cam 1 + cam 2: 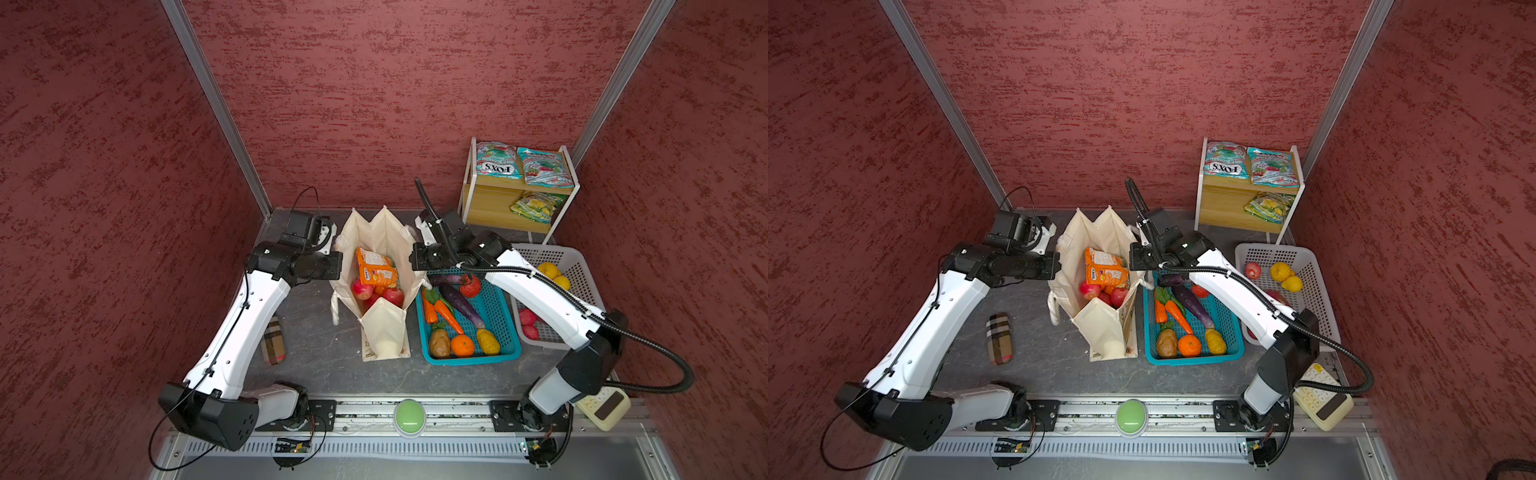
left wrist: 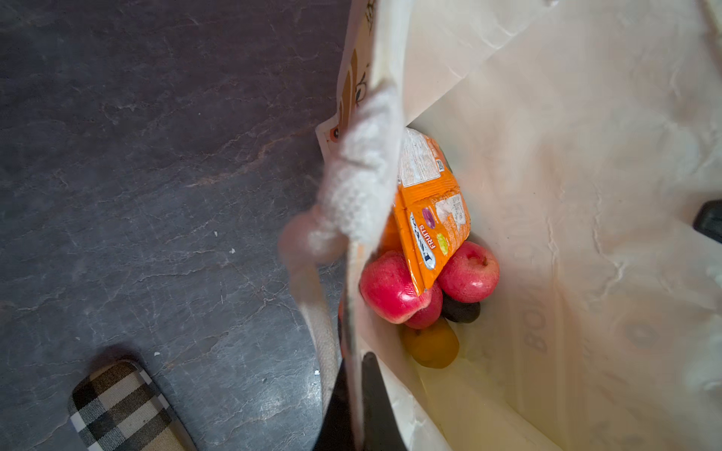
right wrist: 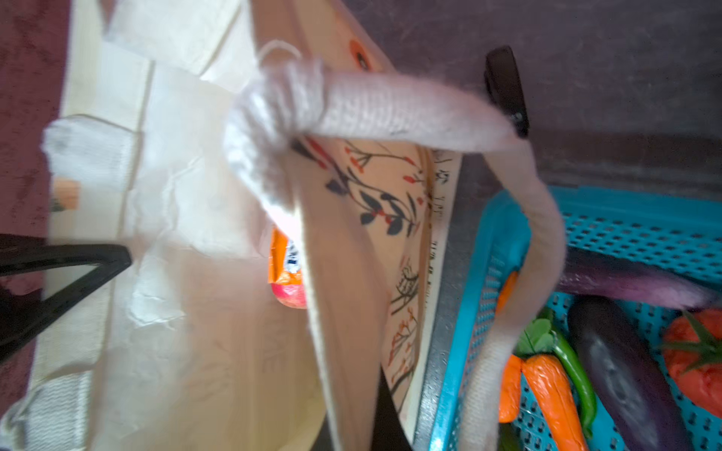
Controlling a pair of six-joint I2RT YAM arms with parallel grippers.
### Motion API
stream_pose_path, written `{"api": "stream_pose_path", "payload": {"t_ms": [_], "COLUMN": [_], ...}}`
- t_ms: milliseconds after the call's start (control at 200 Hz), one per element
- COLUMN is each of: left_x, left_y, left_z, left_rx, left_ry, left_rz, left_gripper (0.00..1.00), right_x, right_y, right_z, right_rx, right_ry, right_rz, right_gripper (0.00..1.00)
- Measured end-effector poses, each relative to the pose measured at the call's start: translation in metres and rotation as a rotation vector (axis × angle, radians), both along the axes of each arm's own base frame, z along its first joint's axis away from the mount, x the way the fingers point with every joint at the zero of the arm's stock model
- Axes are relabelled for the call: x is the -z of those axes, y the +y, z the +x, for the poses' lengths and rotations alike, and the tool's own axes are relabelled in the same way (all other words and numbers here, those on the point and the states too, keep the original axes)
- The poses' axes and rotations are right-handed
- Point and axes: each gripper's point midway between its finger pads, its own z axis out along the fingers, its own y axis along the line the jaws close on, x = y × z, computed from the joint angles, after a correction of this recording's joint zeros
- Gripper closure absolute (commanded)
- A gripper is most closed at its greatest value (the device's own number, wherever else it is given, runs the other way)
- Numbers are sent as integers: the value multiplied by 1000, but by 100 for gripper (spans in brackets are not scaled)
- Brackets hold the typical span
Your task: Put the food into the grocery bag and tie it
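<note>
With left tool [image 2: 356, 394] and right tool [image 3: 361, 421] clamped on grocery bag [image 1: 384, 237] rims, draw together evenly, keeping handles [image 2: 363, 168] beside each tool free.

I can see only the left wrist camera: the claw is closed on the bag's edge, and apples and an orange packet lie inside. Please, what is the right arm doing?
Observer: The right claw is shut on the opposite rim of the grocery bag.
Operator: Thank you. Is there food outside the bag?
Observer: Yes. The teal basket, standing on the bag's right in both top views, holds carrots, an eggplant, a potato and an orange.
</note>
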Motion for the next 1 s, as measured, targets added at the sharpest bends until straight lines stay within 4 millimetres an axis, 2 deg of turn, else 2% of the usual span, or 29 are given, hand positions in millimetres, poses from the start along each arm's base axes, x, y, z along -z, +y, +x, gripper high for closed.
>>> {"api": "stream_pose_path", "payload": {"t_ms": [110, 225, 361, 606, 756, 907, 1002], "left_x": [-16, -27, -26, 1, -4, -6, -6], "left_y": [-1, -3, -5, -15, -26, -34, -37], "left_z": [6, 9, 13, 28, 38, 42, 43], "left_rx": [-1, 2, 5, 21, 43, 63, 68], "left_ry": [-37, -61, -52, 35, 32, 36, 42], "left_rz": [-9, -16, -17, -15, -28, -34, -35], "left_gripper": [100, 100, 100, 100, 100, 85, 69], "right_x": [-21, -28, -16, 15, 20, 21, 22], "right_y": [14, 22, 24, 25, 20, 18, 17], "right_z": [1, 3, 4, 16, 23, 26, 26], "right_rx": [-10, -13, -4, 32, 63, 82, 87], "right_ry": [-34, -44, -19, 9, -5, -11, -10], "right_rz": [15, 18, -10, -88, -120, -131, -133], "right_gripper": [100, 100, 100, 100, 100, 100, 98]}}
